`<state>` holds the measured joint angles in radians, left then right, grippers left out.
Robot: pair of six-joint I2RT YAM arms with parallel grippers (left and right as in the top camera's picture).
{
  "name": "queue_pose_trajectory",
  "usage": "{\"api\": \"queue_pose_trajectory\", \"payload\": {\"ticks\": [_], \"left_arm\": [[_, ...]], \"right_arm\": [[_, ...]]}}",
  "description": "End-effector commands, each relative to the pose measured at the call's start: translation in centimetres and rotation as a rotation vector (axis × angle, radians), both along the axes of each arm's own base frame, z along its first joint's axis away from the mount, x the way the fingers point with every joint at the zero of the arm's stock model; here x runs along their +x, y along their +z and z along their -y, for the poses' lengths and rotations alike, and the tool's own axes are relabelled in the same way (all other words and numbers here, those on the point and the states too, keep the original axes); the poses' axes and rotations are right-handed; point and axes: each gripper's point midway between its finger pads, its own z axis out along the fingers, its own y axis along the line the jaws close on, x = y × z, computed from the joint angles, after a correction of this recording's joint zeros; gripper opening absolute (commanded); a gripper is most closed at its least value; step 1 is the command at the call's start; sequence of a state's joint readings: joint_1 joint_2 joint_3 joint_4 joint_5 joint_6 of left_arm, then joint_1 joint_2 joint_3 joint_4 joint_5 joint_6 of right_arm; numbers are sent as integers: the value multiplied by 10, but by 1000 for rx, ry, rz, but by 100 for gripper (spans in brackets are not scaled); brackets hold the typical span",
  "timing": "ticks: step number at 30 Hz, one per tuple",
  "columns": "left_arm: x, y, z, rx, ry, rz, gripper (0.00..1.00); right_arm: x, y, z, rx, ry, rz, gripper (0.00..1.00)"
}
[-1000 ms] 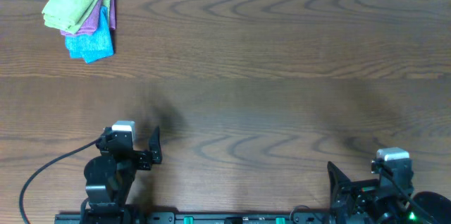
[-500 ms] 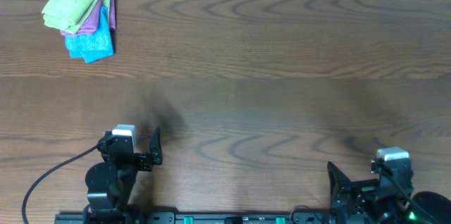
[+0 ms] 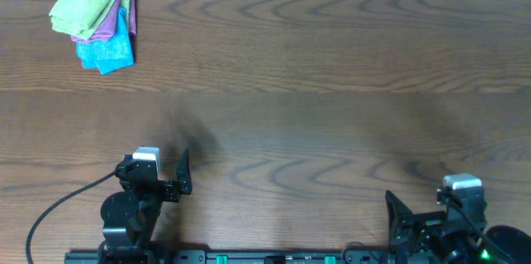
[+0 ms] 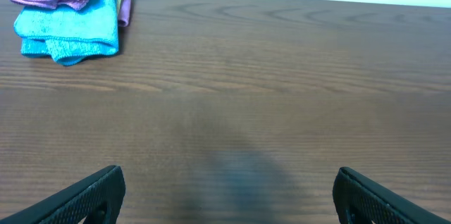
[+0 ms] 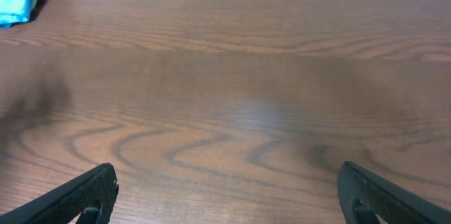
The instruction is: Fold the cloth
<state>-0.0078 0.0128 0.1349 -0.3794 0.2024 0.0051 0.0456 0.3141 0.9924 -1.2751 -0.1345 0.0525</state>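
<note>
Left hand (image 4: 227,196) and right hand (image 5: 229,194) well above the near worktop (image 3: 299,90) edge, fingers spread wide, gripping nothing.
Well apart from both, at the far left corner: the cloth (image 3: 83,7), folded, topping a small pile over a purple cloth (image 3: 114,18) and a bright blue cloth (image 3: 108,50).

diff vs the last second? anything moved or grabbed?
Left hand stayed in place. Nothing grasped or released; left hand and right hand open, empty. Right arm and the cloth, atop the purple cloth and blue cloth, unchanged.
</note>
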Motion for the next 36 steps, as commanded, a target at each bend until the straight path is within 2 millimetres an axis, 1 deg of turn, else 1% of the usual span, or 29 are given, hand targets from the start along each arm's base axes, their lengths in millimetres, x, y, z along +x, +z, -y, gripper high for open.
{"api": "queue_pose_trajectory", "payload": {"ticks": [1,8,9,11,13,14,16,18,21,23,31,35,36], "left_arm": [[0,-9,1,15,-13,-12,95],[0,-9,1,15,-13,-12,95],[0,-9,1,15,-13,-12,96],[0,-9,1,15,-13,-12,95],[0,-9,1,15,-13,-12,95],[0,-9,1,15,-13,-12,95],[0,-9,1,15,-13,-12,95],[0,-9,1,15,-13,-12,95],[0,-9,1,15,-13,-12,96],[0,-9,1,15,-13,-12,95],[0,-9,1,15,-13,-12,95],[0,-9,1,15,-13,-12,95],[0,-9,1,15,-13,-12,95]], "right_arm": [[-1,0,-1,12,1,0,99],[1,2,1,1,-5,9,99],[4,5,8,-36,-31,32,99],[9,10,14,-61,-61,66,99],[16,13,14,-103,-37,128,99],[22,10,14,-127,-23,172,99],[29,-1,13,-154,-9,224,99],[38,-22,13,-154,-10,257,99],[50,-58,8,-140,8,259,99],[59,-84,4,-130,30,222,99],[72,-145,-6,-106,82,130,99],[75,-171,-6,-106,83,87,99],[73,-172,-6,-108,84,77,99]]}}
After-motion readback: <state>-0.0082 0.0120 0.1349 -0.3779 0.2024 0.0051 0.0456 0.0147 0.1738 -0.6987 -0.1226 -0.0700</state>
